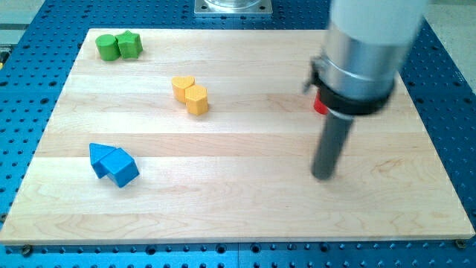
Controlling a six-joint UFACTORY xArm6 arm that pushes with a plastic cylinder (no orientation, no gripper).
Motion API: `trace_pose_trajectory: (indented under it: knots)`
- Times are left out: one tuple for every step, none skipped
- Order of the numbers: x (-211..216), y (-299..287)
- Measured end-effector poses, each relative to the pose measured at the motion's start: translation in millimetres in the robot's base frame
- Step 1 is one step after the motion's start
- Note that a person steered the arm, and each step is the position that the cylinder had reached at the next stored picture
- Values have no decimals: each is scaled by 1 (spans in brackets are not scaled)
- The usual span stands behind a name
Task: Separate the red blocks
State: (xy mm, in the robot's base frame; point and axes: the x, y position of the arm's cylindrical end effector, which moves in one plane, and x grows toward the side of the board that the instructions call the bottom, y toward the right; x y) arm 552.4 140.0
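A small part of a red block [318, 106] shows at the view's right, behind the arm; its shape is hidden and I cannot tell whether a second red block lies behind it. My tip [323, 176] rests on the wooden board [245, 201], below the red block and apart from it. The rod rises from the tip into the wide grey arm body that covers the red area.
A green cylinder [107, 47] and a green star block [130, 45] touch at the view's top left. Two yellow blocks [190, 94] touch left of centre. Two blue blocks [113, 164] touch at the lower left. Blue perforated table surrounds the board.
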Motion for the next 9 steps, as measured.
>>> trace_pose_trajectory:
  knots:
    - [6,61]
    - [-65,90]
    - [-138,71]
    - [-168,35]
    - [-194,11]
    - [-194,-39]
    - [-118,-7]
    - [-94,17]
    - [-130,1]
